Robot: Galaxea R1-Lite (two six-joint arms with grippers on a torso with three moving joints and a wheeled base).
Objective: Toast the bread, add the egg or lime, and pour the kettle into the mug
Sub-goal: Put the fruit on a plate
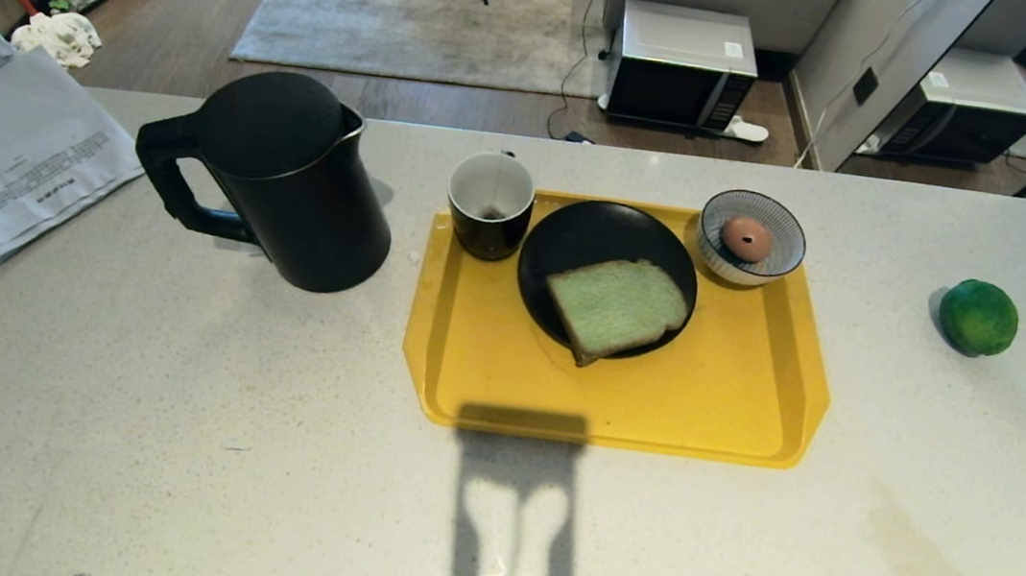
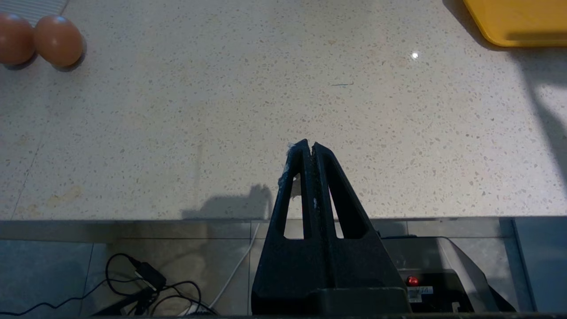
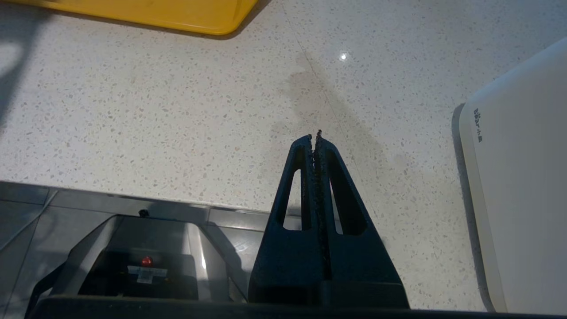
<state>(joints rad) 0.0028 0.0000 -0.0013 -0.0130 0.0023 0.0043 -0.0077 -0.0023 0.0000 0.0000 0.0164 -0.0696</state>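
Waiting at the surface's (image 1: pixel 167 442) near edge, both the left pincer (image 2: pixel 309 146) and right pincer (image 3: pixel 315 137) sit pressed together and empty, so toasting the bread (image 1: pixel 617 308) on its black plate (image 1: pixel 577 233) seems next, requiring a reach.

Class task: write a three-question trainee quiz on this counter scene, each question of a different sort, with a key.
1. True or false: the bread lies on a black plate.
2. The egg on the yellow tray sits in: A) the mug B) the striped bowl C) the kettle.
3. Fill in: the lime lies ___ the tray.

Key: 1 true; 2 B; 3 off, on the bare counter at the right.
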